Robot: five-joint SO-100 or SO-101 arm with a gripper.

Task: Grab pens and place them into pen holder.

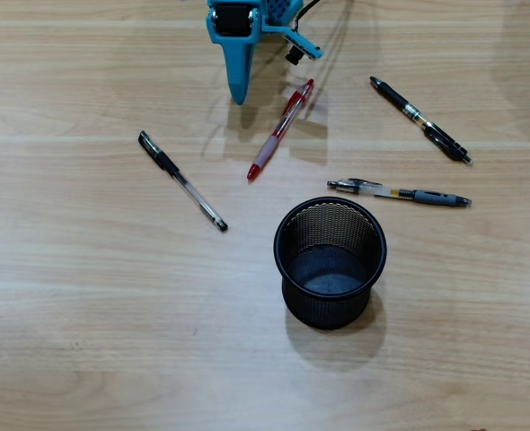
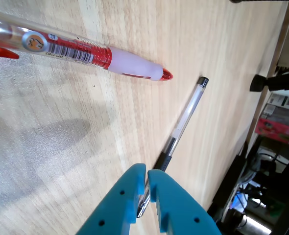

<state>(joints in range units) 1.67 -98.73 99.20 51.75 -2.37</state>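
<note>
The wooden table (image 1: 85, 341) is bearing everything; the pen holder (image 1: 330, 261) is standing upright at the overhead view's centre with nothing visible inside, so no pen is stowed yet; from it, the red pen (image 1: 280, 131) is lying at twelve o'clock, the clear pen (image 1: 182, 180) at ten, the black pen (image 1: 419, 119) at one, the grey-and-white pen (image 1: 400, 193) at two; the blue gripper (image 2: 147, 177) is hovering over the table with jaws clenched and empty; judging so, a first approach is under way; next it needs opening and lowering astride one pen.
</note>
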